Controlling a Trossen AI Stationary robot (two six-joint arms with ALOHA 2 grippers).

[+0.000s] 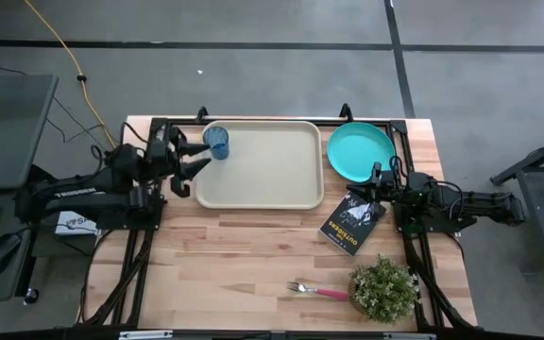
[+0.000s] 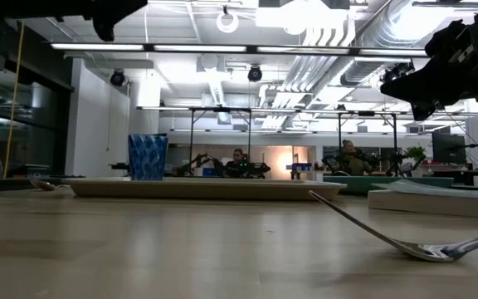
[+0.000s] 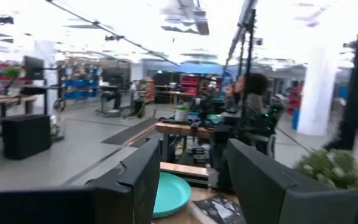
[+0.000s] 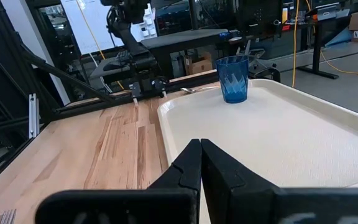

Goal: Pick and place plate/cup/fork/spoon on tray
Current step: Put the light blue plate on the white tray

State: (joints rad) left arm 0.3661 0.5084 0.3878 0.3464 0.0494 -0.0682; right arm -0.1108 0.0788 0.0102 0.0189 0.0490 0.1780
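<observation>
The blue cup stands upright in the far left corner of the cream tray; it also shows in the right wrist view. My left gripper hangs open and empty above the tray's left rim, near the cup. The turquoise plate lies flat on the table right of the tray. My right gripper is shut and empty, raised near the plate's near edge. The fork lies near the front edge. A silver spoon lies beyond the tray's left rim.
A black book lies near the tray's near right corner, under my right arm. A small potted plant stands at the front right, beside the fork's handle. Bare wood lies between the tray and the front edge. People sit in the room beyond.
</observation>
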